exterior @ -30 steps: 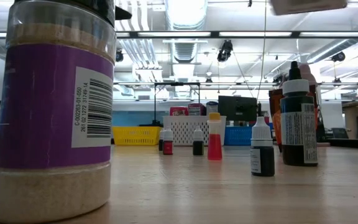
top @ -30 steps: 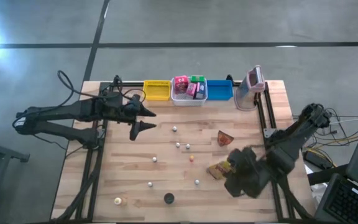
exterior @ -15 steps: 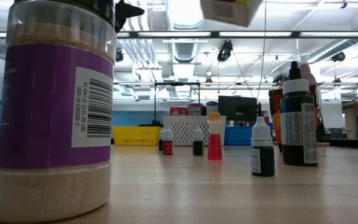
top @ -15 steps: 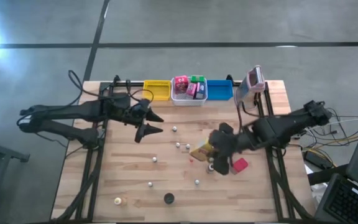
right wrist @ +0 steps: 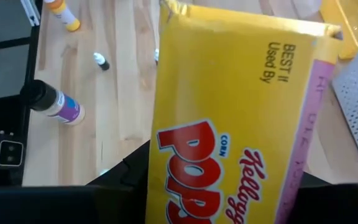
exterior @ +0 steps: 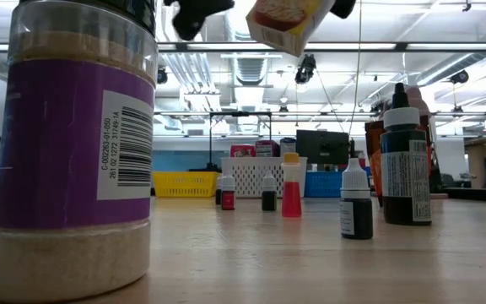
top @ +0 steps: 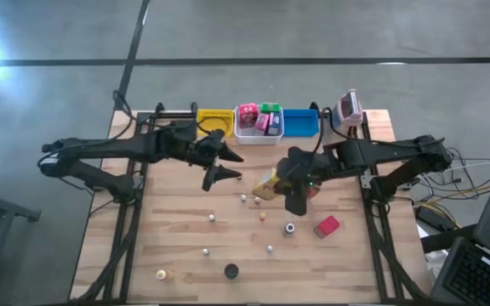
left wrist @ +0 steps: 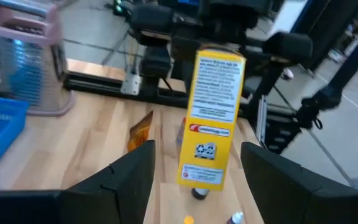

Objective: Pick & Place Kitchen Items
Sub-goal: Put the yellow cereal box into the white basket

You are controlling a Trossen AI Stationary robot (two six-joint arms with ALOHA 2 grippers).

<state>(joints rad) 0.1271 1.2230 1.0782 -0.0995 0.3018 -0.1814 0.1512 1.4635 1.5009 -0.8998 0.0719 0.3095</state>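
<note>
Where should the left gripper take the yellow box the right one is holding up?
Take the box by its free lower half, coming in level: the right gripper clamps its top, it hangs upright, and the open left gripper faces it.

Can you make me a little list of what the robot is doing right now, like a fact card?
Right end effector: shut on the yellow cereal box, held up above the table
Left end effector: open, empty, facing the box
Bins at the back: yellow bin, white bin, blue bin
White bin: already has packets in it
Red packet: lying on the table
Small bottles: scattered on the table
</note>
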